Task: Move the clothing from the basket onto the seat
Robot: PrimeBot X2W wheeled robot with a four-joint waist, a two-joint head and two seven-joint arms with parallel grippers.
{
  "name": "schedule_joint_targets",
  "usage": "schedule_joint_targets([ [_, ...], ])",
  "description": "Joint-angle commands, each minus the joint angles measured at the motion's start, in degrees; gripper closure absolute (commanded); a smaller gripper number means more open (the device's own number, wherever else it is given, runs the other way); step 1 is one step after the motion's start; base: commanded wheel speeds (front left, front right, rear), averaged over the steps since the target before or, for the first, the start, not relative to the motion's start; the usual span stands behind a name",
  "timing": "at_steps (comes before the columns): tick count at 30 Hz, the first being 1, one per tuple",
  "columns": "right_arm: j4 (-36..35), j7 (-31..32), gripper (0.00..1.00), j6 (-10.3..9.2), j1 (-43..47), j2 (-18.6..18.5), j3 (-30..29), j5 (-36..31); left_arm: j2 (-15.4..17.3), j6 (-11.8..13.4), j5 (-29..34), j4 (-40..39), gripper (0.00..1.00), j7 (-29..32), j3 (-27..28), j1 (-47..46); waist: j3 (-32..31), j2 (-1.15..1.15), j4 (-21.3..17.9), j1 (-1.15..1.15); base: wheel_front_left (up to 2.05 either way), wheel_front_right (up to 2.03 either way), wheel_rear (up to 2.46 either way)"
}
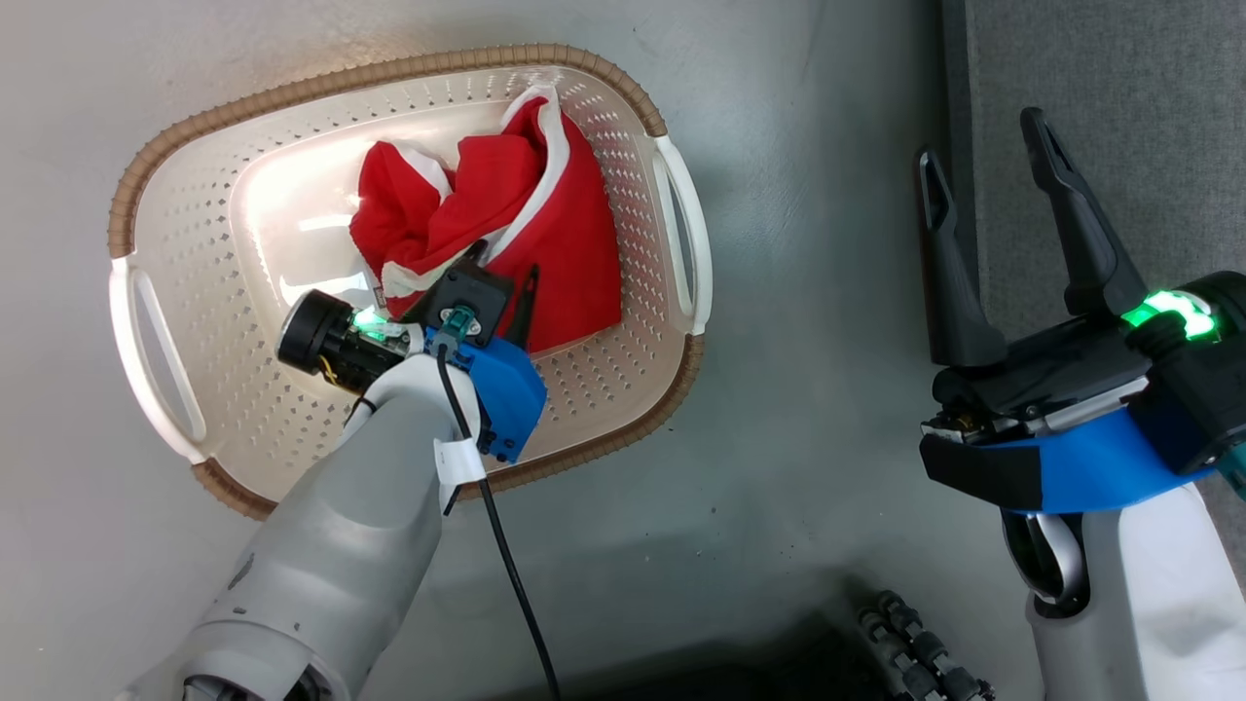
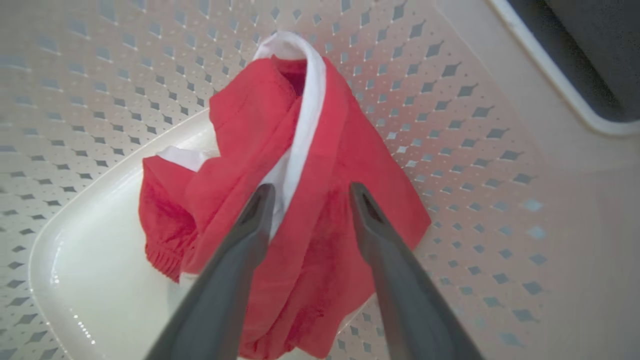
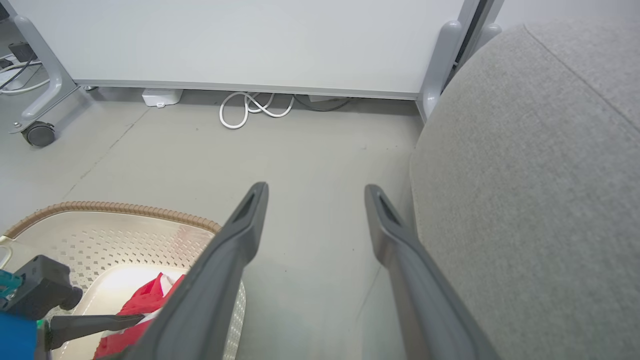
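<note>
Grey floor [image 1: 827, 292] carries the basket [image 1: 321, 83], where crumpled red, white-trimmed clothing [image 1: 574, 243] lies beneath the released left pincer [image 2: 310, 192].

Ahead of me the grey floor [image 3: 310, 145] runs up to a wide white panel [image 3: 240, 40] that stands raised on grey legs. One leg [image 3: 45, 70] ends in a dark caster wheel [image 3: 38, 134]. Along the panel's lower edge I see a small white box [image 3: 161, 96], a looped white cable [image 3: 247, 107] near it, and a dark cable [image 3: 325, 104] beside the loop. More cables [image 3: 17, 80] trail past the wheeled leg.
</note>
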Motion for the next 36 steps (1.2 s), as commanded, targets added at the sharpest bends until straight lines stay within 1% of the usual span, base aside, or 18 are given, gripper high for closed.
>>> schedule_joint_targets([
  [1, -0.1, -0.2, 0.0, 0.01, 0.6, 0.3, 0.0, 0.0, -0.1, 0.2, -0.1, 0.4, 1.0, -0.2, 0.2, -1.1, -0.1, 0.0, 0.1, 0.0, 0.0, 0.0, 0.0],
  [7, 0.0, 0.0, 0.0, 0.01, 0.5, 0.3, 0.0, -0.1, -0.2, 0.3, -0.7, 0.3, 1.0, -0.2, -0.2, -0.8, -0.4, 0.0, 0.4, 0.0, 0.0, 0.0, 0.0],
  [16, 1.0, 0.0, 0.0, 0.01, -0.2, 0.3, 0.2, 0.0, -0.2, 0.2, -3.3, -0.7, 1.0, -0.2, -2.2, 0.2, -1.5, 0.0, 0.6, 0.0, 0.0, 0.0, 0.0],
  [25, 2.3, -0.6, 0.0, 0.01, -0.1, 0.3, 0.2, 0.3, -0.2, -0.2, -5.3, -2.1, 1.0, -0.2, -3.0, 0.6, -4.6, 0.0, 1.1, 0.0, 0.0, 0.0, 0.0],
  [31, 4.1, -0.8, 0.0, 0.01, 0.4, 0.3, 0.3, 0.0, -0.2, -0.6, -5.6, -5.8, 1.0, -0.2, -1.3, 2.9, -10.1, 0.0, 2.3, 0.0, 0.0, 0.0, 0.0],
  [36, 5.9, -0.4, 0.0, 0.01, 1.7, 0.0, 0.0, 0.3, 0.2, -2.5, -3.6, -9.5, 1.0, -0.2, 0.3, 6.1, -16.3, 0.0, 3.7, 0.0, 0.0, 0.0, 0.0],
])
